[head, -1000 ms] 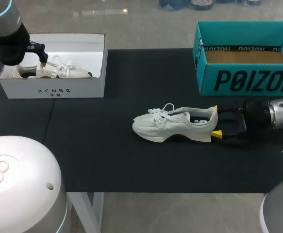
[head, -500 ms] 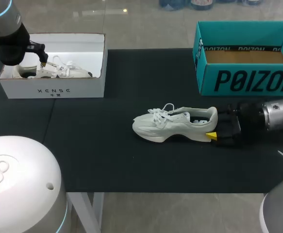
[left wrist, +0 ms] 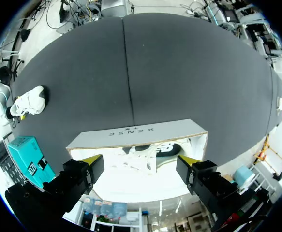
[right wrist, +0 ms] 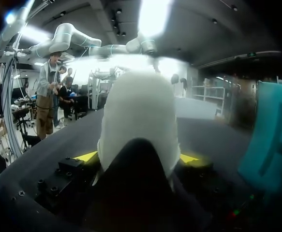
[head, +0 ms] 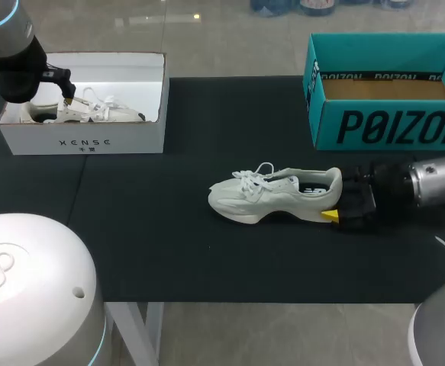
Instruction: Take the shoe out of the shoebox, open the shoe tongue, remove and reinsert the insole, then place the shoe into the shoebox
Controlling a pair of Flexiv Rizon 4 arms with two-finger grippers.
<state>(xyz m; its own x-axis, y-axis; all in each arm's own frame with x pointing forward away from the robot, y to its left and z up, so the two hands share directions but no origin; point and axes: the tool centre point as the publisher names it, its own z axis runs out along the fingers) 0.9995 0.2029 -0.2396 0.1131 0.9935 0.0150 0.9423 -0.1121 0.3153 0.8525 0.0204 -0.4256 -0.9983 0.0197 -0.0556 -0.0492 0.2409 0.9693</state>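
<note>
While the white sneaker [head: 272, 194] stands upright on the black mat [head: 169, 236], the right gripper [head: 333, 195] straddles its heel with fingers spread wide, apparently not clamping it. The left gripper [left wrist: 140, 162] hangs wide open above the white shoebox [head: 85, 141], which holds a second sneaker [head: 92, 114]. The teal shoebox [head: 390, 126] stands nearby.

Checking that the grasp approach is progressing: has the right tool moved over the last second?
Yes. Judged against the fixed teal shoebox, the right tool has slid left in the head view, up to the white sneaker's heel.
</note>
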